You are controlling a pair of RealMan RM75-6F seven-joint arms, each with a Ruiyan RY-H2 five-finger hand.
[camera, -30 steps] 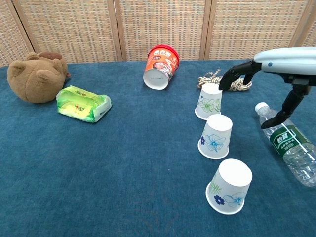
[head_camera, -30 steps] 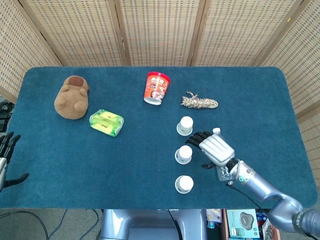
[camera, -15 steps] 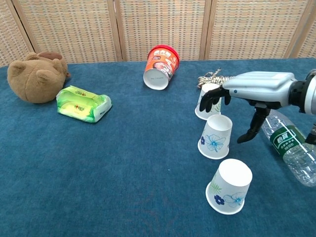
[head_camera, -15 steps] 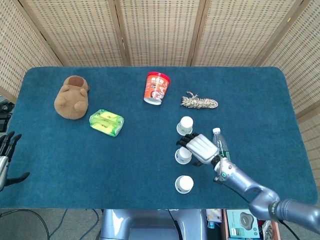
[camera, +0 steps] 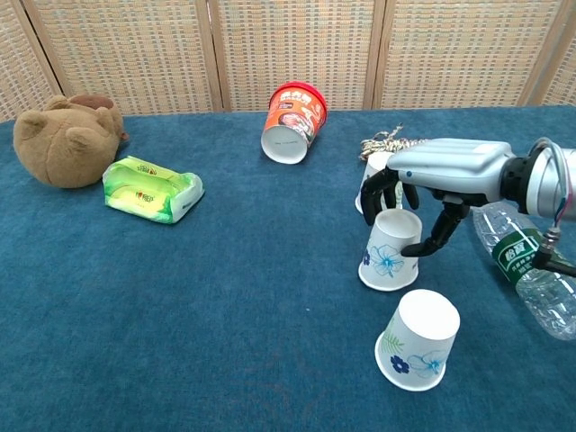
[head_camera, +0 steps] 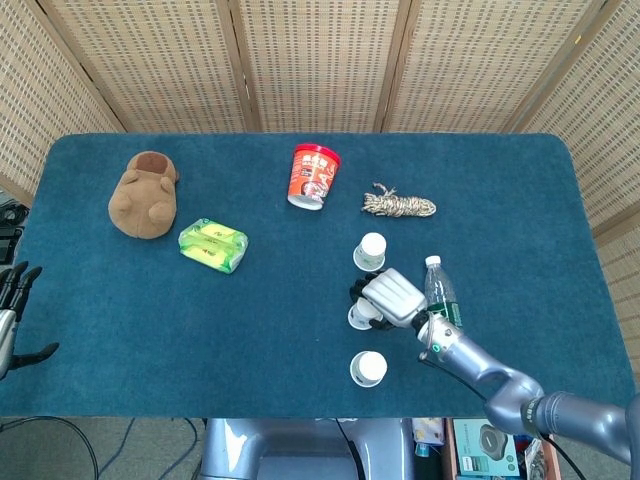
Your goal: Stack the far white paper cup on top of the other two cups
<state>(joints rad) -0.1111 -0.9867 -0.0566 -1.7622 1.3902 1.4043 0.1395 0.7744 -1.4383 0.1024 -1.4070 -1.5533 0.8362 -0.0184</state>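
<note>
Three white paper cups stand upside down in a row. The far cup (head_camera: 371,250) (camera: 369,175) is partly hidden behind my right hand (head_camera: 392,296) (camera: 438,168) in the chest view. That hand wraps the middle cup (head_camera: 360,316) (camera: 387,254), with its fingers (camera: 385,192) over the far side and its thumb against the right side; the cup leans slightly. The near cup (head_camera: 368,369) (camera: 418,340) stands apart in front. My left hand (head_camera: 12,312) hangs off the table's left edge with its fingers spread, holding nothing.
A plastic water bottle (head_camera: 440,291) (camera: 526,265) lies just right of the right hand. Behind the cups are a rope bundle (head_camera: 397,204) (camera: 389,142) and a tipped red noodle cup (head_camera: 314,176) (camera: 293,123). A green packet (head_camera: 213,244) (camera: 151,188) and a brown plush (head_camera: 146,194) (camera: 66,139) sit on the left.
My right hand moved left and came down from beside the far cup onto the middle cup, closing around it. The middle cup shifted slightly left and tilted.
</note>
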